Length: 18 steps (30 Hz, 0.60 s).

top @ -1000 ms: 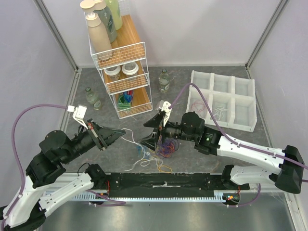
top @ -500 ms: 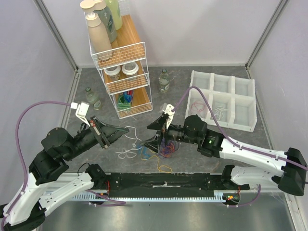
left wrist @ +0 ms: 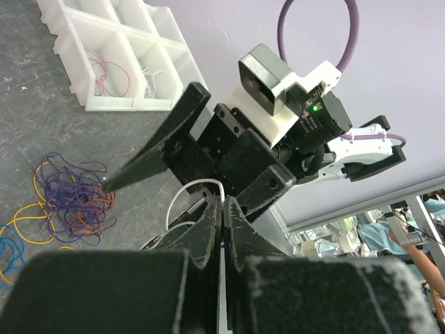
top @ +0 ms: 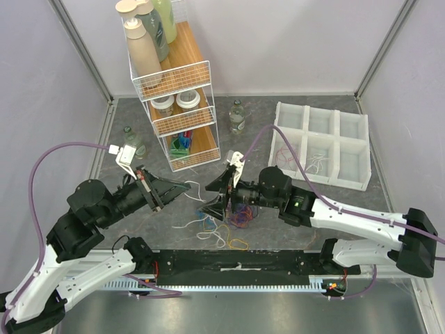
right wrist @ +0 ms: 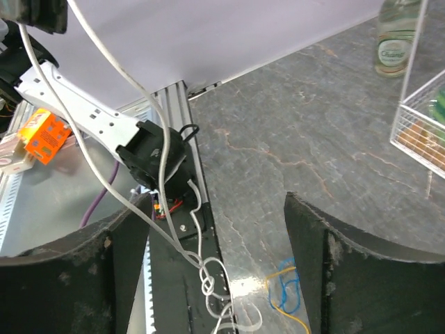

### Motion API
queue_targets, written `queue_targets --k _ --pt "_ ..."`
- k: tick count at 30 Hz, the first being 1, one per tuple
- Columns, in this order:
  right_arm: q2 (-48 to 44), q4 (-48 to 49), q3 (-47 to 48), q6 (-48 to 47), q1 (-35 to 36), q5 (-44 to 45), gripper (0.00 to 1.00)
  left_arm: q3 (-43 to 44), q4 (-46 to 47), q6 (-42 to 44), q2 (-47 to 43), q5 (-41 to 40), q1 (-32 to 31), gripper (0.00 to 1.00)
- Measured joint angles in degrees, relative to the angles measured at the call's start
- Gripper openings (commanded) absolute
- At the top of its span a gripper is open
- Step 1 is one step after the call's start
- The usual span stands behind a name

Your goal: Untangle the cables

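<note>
My left gripper [top: 185, 186] [left wrist: 222, 203] is shut on a white cable [top: 202, 200] [left wrist: 197, 185], holding it off the table. The cable hangs down to a knot [right wrist: 207, 277] and loose loops [top: 211, 235] near the front rail. My right gripper [top: 207, 197] [right wrist: 217, 203] stands open around that hanging white cable, without touching it. Just right of it lies a tangle of purple, blue and red cables [top: 240, 214] [left wrist: 69, 193]. A blue and yellow loop [right wrist: 286, 292] lies between the right fingers on the table, and a yellow loop [top: 238, 243] lies by the rail.
A wire rack [top: 182, 111] with bottles stands at the back left, with small glass bottles [top: 237, 117] [top: 133, 141] beside it. A white compartment tray [top: 348, 149] at the back right holds a red cord [left wrist: 104, 69] and a white cord [left wrist: 149, 69]. A black rail [top: 264, 268] runs along the near edge.
My left gripper has barely moved and still holds the white cable. My right gripper has moved left, so its open fingers now straddle that cable.
</note>
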Motion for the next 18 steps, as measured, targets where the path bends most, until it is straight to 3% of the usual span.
queue_targets --k 1,4,7,11,13,18 --pt "0.76 0.42 0.26 0.24 0.31 -0.11 0.60 0.00 0.07 0.00 0.24 0.02 0.02 0.02" --pt "2.69 1.29 0.96 1.44 1.20 0.11 0.02 0.00 0.11 0.00 0.79 0.02 0.00 0.02" --pt "2.71 0.98 1.05 1.84 1.49 2.10 0.00 0.00 0.00 0.02 0.92 -0.11 0.02 0.04" --pt "0.07 -2.05 1.22 1.95 1.46 8.24 0.00 0.00 -0.81 0.68 0.90 -1.16 0.02 0.51" --pt "-1.90 -5.31 1.99 1.55 1.20 11.91 0.00 0.09 -1.60 1.40 0.76 -2.03 0.02 0.64" --pt "-6.54 -17.62 9.60 -0.09 -3.61 23.58 0.00 0.44 -4.15 2.54 0.00 -4.72 0.00 0.70"
